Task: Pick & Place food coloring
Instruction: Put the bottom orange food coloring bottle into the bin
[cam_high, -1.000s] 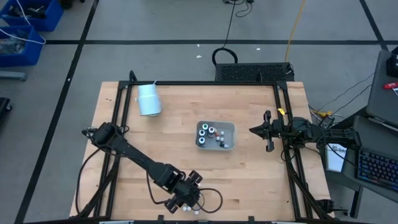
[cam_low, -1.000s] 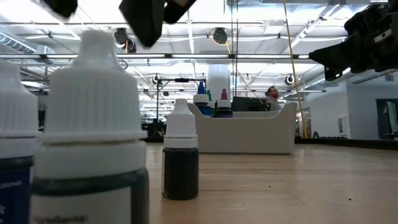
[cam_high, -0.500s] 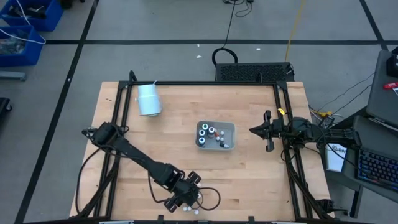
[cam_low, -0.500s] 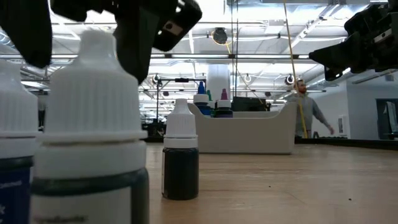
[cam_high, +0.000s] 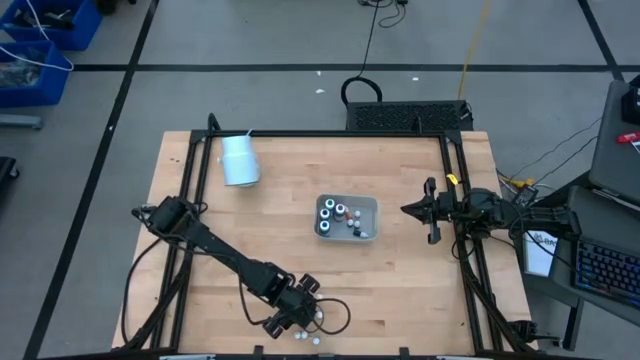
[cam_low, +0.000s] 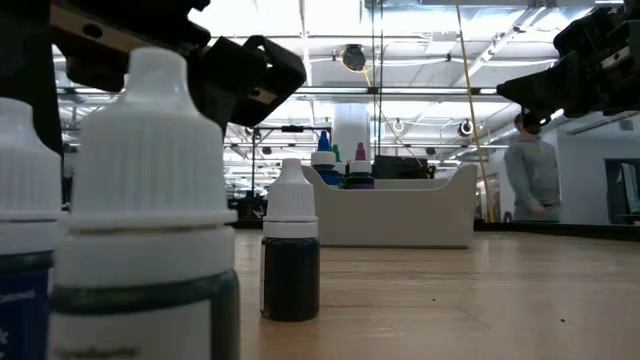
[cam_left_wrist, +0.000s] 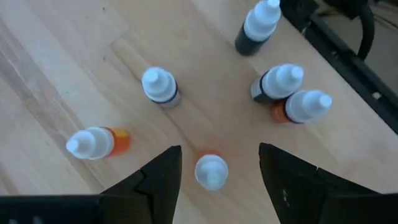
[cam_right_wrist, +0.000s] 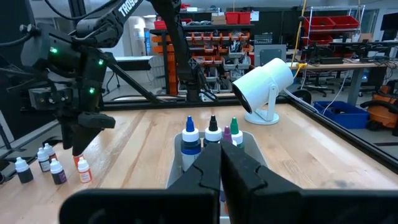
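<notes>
The left pincer (cam_left_wrist: 214, 163) is held partly open over a white-capped orange bottle (cam_left_wrist: 211, 171) standing between its fingers, untouched, among 6 loose food coloring bottles (cam_high: 312, 322) near the worktop's (cam_high: 400, 280) front edge. More bottles are kept in the clear tray (cam_high: 347, 217) mid-worktop. The right pincer (cam_high: 408, 209), fully closed and empty, is parked beside the tray.
</notes>
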